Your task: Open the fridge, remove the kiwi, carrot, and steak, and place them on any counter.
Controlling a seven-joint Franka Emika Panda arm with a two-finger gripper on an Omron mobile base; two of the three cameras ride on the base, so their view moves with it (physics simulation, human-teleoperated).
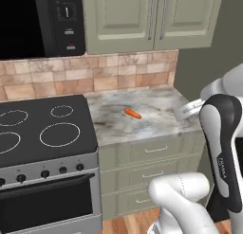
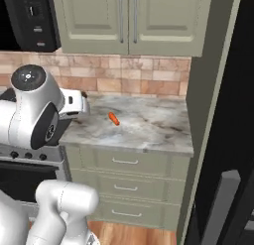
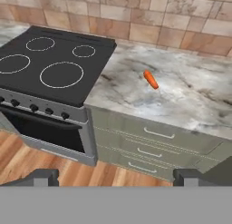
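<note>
Orange carrot [image 1: 133, 113] lying alone on the marbled counter [image 1: 156, 124], beside the black stovetop [image 1: 42, 126], gripper [image 3: 115, 177] spread wide and empty, held well back from it

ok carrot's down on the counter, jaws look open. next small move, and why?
Probably turn back toward the fridge for the kiwi or steak. The carrot lies alone on the counter, apart from the stove, and the gripper is open and holds nothing, well back from the counter edge. Neither kiwi nor steak is on this counter, so the carrot step looks done.
</note>
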